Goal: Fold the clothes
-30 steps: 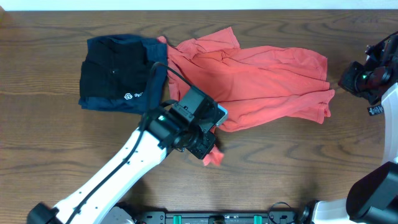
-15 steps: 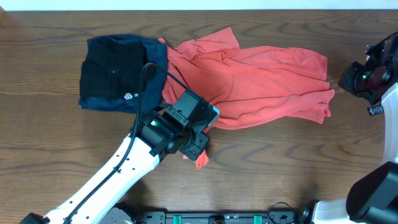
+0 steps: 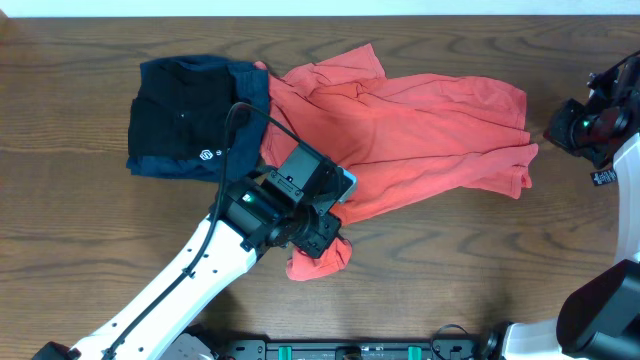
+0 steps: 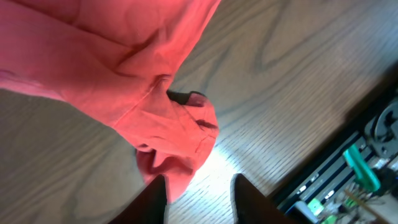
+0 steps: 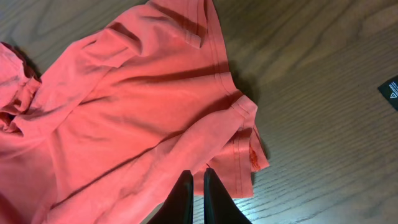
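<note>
Overhead: coral T-shirt [image 3: 420, 130] lies crumpled on wood table [image 3: 450, 280], its edge touching right side of navy garment, on which sits folded black garment [image 3: 185, 125]. Below-right of black garment, left gripper [image 3: 325, 245] is over a bunched shirt corner. Far right of it, past shirt, is right gripper [image 3: 558, 128].

Left wrist: jaws spread, pinching nothing; shirt bunch on table at fingertips [image 4: 157, 198].

Right wrist: jaws pressed together, empty, above shirt hem.
</note>
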You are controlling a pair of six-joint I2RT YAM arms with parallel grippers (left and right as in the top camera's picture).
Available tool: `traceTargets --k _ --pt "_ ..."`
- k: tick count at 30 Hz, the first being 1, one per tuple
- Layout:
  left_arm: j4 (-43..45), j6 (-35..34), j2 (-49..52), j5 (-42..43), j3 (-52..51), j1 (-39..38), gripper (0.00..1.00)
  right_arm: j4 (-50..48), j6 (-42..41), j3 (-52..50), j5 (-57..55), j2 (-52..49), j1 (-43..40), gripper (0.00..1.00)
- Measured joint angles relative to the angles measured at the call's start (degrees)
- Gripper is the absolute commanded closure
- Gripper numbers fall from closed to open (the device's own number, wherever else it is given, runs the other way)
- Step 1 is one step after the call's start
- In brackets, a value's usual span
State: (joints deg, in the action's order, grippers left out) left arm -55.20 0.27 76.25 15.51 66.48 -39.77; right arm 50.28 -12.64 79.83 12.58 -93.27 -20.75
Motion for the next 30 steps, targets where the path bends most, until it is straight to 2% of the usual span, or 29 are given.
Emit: traceTargets --k 8,12,13,19,20,24,30 --pt "2.86 -1.79 6.43 0.94 -6.21 0.0 0.56 0.0 -0.5 0.0 -0.02 0.0 0.0 0.77" --pt "4.46 -2.21 10.84 -0.55 -6.99 0.0 0.56 -0.04 -0.57 0.0 -0.35 0.0 0.0 0.74" --pt "4.63 -2.43 11.23 -1.33 -6.99 0.0 0.53 -0.07 -0.57 0.0 -0.74 0.0 0.0 0.73" --pt "4.55 -4.98 11.41 -8.83 -6.99 1.68 0.47 0.28 -0.55 0.02 -3.74 -1.66 0.0 0.51" --pt "4.42 -5.51 11.41 -10.36 -6.99 2.6 0.44 0.52 -0.68 0.02 -3.96 -2.64 0.0 0.48" --pt "6.29 -7.1 11.41 -13.55 -6.99 8.17 0.4 1.38 -1.29 0.0 -4.48 -8.66 0.0 0.47" --pt "12.02 -7.85 12.98 -11.04 -6.99 15.26 0.37 1.31 -1.84 -0.09 -3.26 -15.67 0.0 0.44"
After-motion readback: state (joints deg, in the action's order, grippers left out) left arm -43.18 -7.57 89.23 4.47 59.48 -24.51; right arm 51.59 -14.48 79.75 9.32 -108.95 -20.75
